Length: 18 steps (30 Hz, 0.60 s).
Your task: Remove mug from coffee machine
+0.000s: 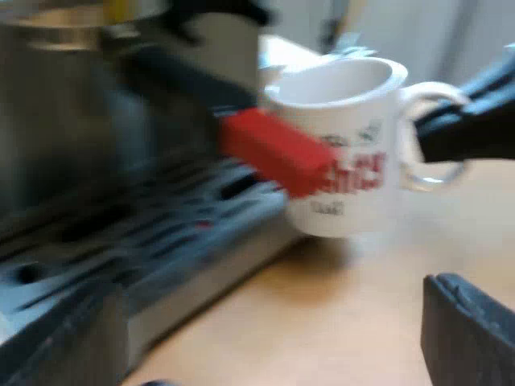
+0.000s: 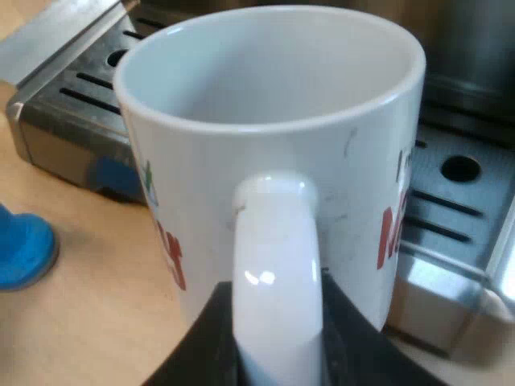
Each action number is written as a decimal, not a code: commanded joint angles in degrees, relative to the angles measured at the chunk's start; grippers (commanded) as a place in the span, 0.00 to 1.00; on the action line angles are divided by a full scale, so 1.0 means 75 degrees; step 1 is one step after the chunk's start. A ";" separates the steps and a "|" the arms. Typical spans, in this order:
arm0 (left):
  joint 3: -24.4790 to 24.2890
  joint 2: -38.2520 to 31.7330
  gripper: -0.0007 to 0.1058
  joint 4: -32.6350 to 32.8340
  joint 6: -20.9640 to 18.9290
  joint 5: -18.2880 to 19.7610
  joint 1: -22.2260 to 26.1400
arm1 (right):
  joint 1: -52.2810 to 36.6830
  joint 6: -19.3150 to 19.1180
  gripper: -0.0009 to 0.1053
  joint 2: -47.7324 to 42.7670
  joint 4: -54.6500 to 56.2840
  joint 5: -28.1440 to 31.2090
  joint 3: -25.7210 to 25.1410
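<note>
Mug (image 2: 273, 121): white ceramic by the look of it, red lettering on the side, nothing inside. Probably light-ish while empty, rigid, glazed and slick, and likely to chip if knocked against metal. Best taken by the handle (image 2: 278, 289), and clamped there right now by the right gripper (image 2: 278, 362), one black finger on each side of the loop.

Standing upright, long axis vertical, mouth up, handle pointing away from the machine (image 1: 80, 121) and straight at the right arm. Off the tray (image 2: 451, 201) grate, just beside its edge and over the wooden table (image 2: 88, 314). Can't tell if resting on the wood or hanging a touch above it.

From the left wrist, holder's red end (image 1: 278, 153) sticking out in front of the mug's side, close, so worth watching for a bump there. Blue tamper (image 2: 24, 249) on the table near the tray corner, apart from the mug. Left gripper (image 1: 471, 338) low over the table near the mug, no way to tell whether open or closed.
</note>
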 commanded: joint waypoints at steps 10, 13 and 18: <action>-0.0818 -0.0022 0.72 0.0292 -0.0818 0.0682 -0.0211 | 0.0023 0.0145 0.01 -0.3117 0.3250 0.0209 -0.0115; -0.0928 -0.0022 0.72 0.0335 -0.0818 0.0682 -0.0639 | 0.0023 0.0502 0.01 -0.3591 0.3974 0.0209 -0.0189; -0.0936 0.0006 0.72 0.0356 -0.0818 0.0654 -0.1201 | 0.0023 0.0503 0.01 -0.3960 0.4965 0.0716 -0.0459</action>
